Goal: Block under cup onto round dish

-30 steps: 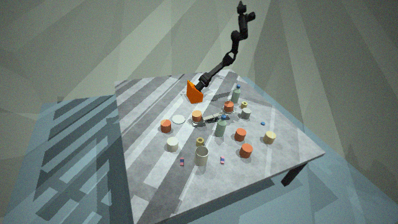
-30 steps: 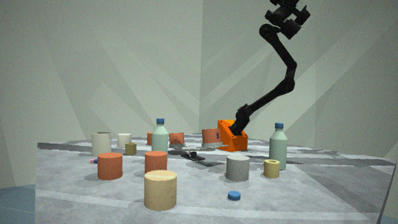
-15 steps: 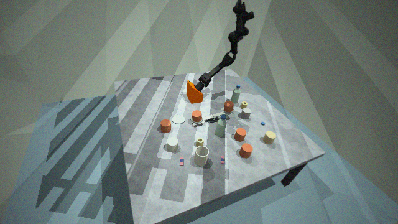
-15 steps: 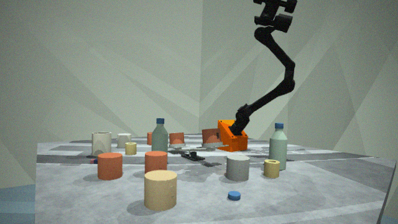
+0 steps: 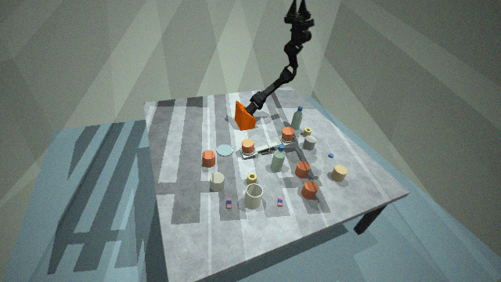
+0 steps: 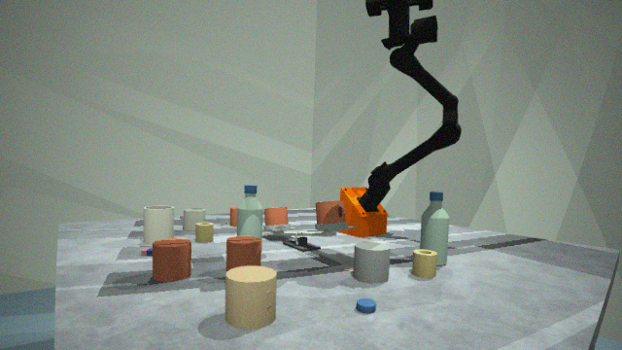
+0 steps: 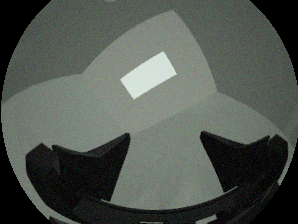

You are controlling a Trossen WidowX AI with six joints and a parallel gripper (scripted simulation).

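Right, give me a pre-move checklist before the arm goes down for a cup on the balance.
1. Gripper open with nothing held: ok, fingers spread wide and the wrist view shows only wall between them.
2. Arm away from the table things: ok, it is raised high above its orange base.
3. Both cups on the balance: ok, the left cup and the right cup stand on its ends.
4. Which cup hides the block: cannot tell, the tilt is too slight to read here.
5. Round dish free to receive the block: ok, nothing lies on it.
6. Bottle standing close in front of the balance: not ok, it crowds the approach.
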